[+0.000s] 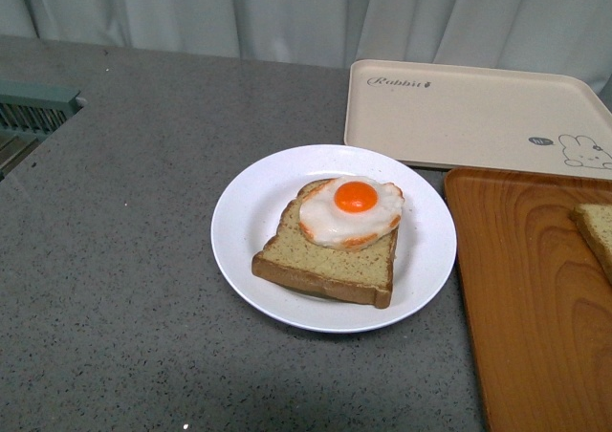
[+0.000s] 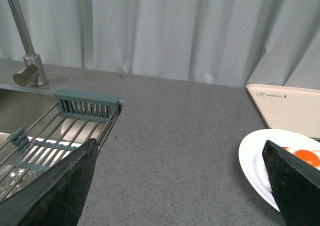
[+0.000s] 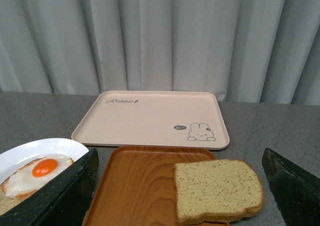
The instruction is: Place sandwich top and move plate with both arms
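The white plate (image 1: 244,224) sits mid-counter and holds a paler bread slice (image 1: 325,260) with a fried egg (image 1: 351,210) on it. The sandwich top (image 3: 217,188), a speckled golden-brown slice, lies flat on the orange wood-grain tray (image 3: 137,186); in the front view only its corner (image 1: 598,233) shows at the right edge. My right gripper (image 3: 180,153) is open and empty, hovering in front of that slice. My left gripper (image 2: 180,145) is open and empty above bare counter, with the plate (image 2: 252,158) beside its right finger. Neither arm shows in the front view.
A cream rabbit-print tray (image 1: 459,107) lies behind the plate and the orange tray (image 1: 526,289). A sink with a green-edged wire rack (image 2: 85,105) and a faucet (image 2: 25,46) is at the far left. Pale curtains hang behind the grey counter (image 1: 124,260).
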`<state>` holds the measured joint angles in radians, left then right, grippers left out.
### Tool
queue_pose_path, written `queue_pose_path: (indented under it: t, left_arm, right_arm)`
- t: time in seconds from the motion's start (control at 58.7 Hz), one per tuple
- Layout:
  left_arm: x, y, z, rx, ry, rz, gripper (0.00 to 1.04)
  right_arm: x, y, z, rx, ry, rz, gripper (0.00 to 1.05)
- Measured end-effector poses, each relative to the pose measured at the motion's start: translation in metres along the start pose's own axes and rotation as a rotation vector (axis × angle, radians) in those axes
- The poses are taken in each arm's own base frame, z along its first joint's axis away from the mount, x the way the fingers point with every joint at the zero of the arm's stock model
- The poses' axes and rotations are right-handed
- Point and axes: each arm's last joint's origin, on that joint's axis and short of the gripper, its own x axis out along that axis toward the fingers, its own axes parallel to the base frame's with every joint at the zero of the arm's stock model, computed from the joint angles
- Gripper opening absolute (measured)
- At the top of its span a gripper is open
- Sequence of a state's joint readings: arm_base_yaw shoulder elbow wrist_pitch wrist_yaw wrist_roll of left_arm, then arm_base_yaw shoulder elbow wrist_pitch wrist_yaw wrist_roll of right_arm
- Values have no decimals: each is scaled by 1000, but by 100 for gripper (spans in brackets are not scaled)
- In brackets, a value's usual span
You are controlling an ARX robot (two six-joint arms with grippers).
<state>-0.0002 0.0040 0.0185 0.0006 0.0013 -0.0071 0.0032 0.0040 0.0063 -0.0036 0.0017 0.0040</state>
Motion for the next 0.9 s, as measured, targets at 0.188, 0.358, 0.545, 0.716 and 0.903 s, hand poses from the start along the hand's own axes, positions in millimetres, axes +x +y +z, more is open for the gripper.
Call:
queue_pose_path:
  t: [0.188, 0.358, 0.545, 0.716, 0.903]
  left_arm:
    - [0, 0, 0, 0, 0, 0, 98]
    - [0, 0, 0, 0, 0, 0, 98]
    - [0, 0, 0, 0, 0, 0, 98]
    - [0, 0, 0, 0, 0, 0, 98]
    - [0, 0, 0, 0, 0, 0, 98]
  right_arm:
    - [0, 0, 0, 0, 0, 0, 96]
    - [0, 0, 0, 0, 0, 0, 96]
    - [0, 0, 0, 0, 0, 0, 96]
    - [0, 0, 0, 0, 0, 0, 96]
    - [0, 0, 0, 0, 0, 0, 96]
